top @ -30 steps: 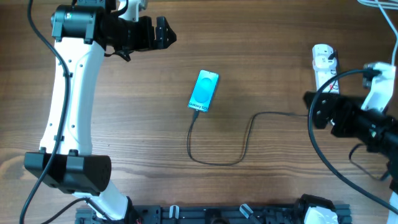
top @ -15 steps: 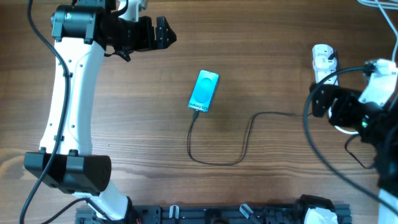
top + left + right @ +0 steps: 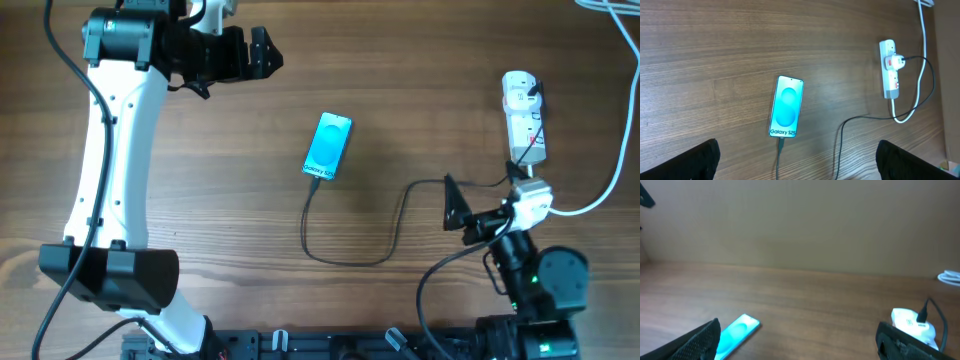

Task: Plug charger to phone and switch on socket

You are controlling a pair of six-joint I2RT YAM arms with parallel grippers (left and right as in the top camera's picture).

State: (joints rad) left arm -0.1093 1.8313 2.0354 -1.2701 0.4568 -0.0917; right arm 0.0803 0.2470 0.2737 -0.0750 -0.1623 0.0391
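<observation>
Phone lying mid-desk, socket sitting well apart at the side.
The phone [image 3: 328, 147] is lying near the middle of the desk [image 3: 420, 60]. The charger [image 3: 345, 256] is meeting its near end and looping across toward the socket [image 3: 523, 118] at the overhead view's right edge. The left pincer [image 3: 270, 54] is hovering beyond the phone, and the right pincer [image 3: 450, 205] is hanging between loop and socket.
</observation>
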